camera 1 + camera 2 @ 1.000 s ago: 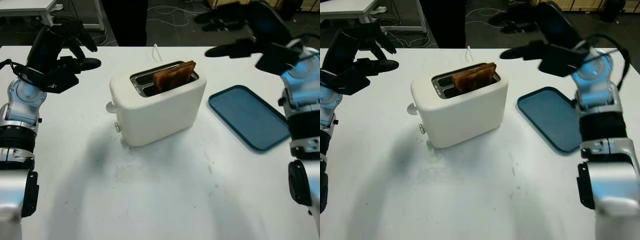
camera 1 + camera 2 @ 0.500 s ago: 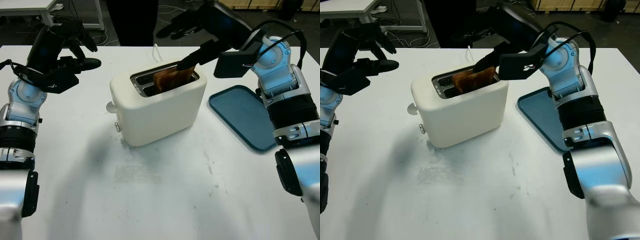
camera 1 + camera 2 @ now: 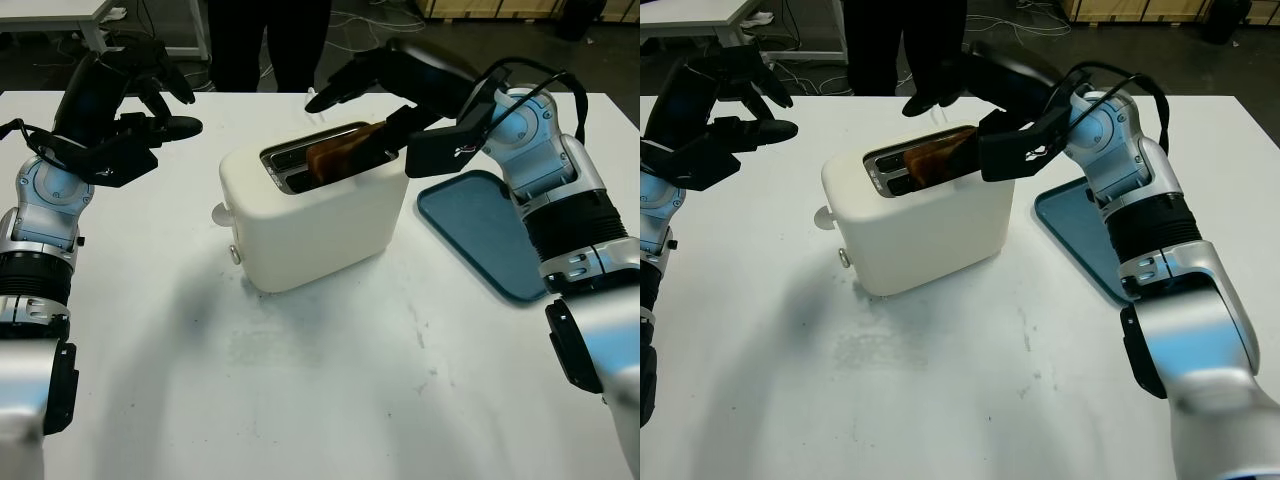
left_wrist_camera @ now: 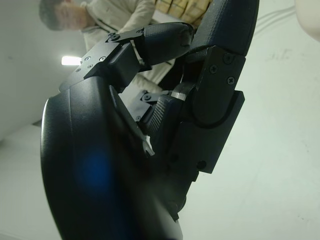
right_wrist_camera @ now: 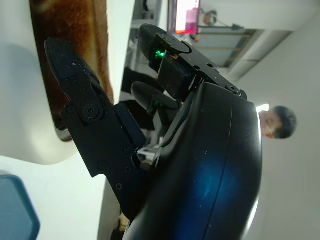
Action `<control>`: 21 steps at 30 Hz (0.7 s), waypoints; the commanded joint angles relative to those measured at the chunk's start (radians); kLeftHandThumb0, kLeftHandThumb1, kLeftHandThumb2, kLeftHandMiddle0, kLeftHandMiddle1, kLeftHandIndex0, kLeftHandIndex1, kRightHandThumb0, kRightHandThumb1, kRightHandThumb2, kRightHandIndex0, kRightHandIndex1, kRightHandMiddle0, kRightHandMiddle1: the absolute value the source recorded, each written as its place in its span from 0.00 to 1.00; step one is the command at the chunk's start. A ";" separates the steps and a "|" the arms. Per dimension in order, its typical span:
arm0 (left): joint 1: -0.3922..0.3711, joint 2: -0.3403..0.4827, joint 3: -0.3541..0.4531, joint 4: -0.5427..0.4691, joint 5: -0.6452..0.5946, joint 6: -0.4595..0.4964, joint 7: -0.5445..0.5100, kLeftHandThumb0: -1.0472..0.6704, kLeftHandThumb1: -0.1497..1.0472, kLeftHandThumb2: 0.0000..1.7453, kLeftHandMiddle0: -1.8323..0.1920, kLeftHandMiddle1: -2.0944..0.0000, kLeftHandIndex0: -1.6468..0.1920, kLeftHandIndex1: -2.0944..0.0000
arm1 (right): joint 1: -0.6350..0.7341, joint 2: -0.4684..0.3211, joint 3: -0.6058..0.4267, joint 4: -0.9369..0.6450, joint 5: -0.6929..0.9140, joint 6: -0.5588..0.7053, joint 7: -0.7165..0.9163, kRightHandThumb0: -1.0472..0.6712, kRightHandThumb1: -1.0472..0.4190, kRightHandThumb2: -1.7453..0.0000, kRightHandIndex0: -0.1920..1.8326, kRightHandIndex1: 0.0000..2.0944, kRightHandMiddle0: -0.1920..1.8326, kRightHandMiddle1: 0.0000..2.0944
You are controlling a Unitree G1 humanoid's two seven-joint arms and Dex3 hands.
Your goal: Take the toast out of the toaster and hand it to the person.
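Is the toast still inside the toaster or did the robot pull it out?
Inside. The toast sits in a slot of the white toaster, its top poking up. The right hand is open around it, not yet gripping.

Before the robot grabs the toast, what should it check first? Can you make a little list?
1. Toast sticks up out of the toaster slot: ok.
2. Right hand is at the toast, one finger beside it, others above: ok.
3. Fingers closed on the toast: not ok, open.
4. Left hand is out of the way, raised at the table's left side, nearly closed: ok.
5. Person stands behind the table: ok.
6. Person's hand is ready to take it: cannot tell.
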 commanded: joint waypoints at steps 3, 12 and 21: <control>0.002 0.005 0.002 0.004 -0.012 -0.004 -0.010 0.00 0.89 0.02 0.50 0.38 0.54 0.37 | 0.000 0.008 0.009 0.051 -0.012 -0.061 -0.036 0.30 0.27 0.99 0.32 0.43 0.51 0.02; 0.010 0.006 0.002 -0.006 -0.003 0.000 -0.001 0.00 0.89 0.02 0.50 0.38 0.54 0.36 | 0.011 0.004 0.043 0.085 -0.068 -0.060 -0.068 0.35 0.25 0.99 0.32 0.42 0.51 0.02; 0.013 0.004 0.003 -0.005 -0.004 -0.004 0.004 0.00 0.89 0.02 0.50 0.38 0.54 0.36 | 0.017 -0.005 0.064 0.114 -0.104 -0.104 -0.115 0.33 0.21 0.99 0.36 0.44 0.53 0.03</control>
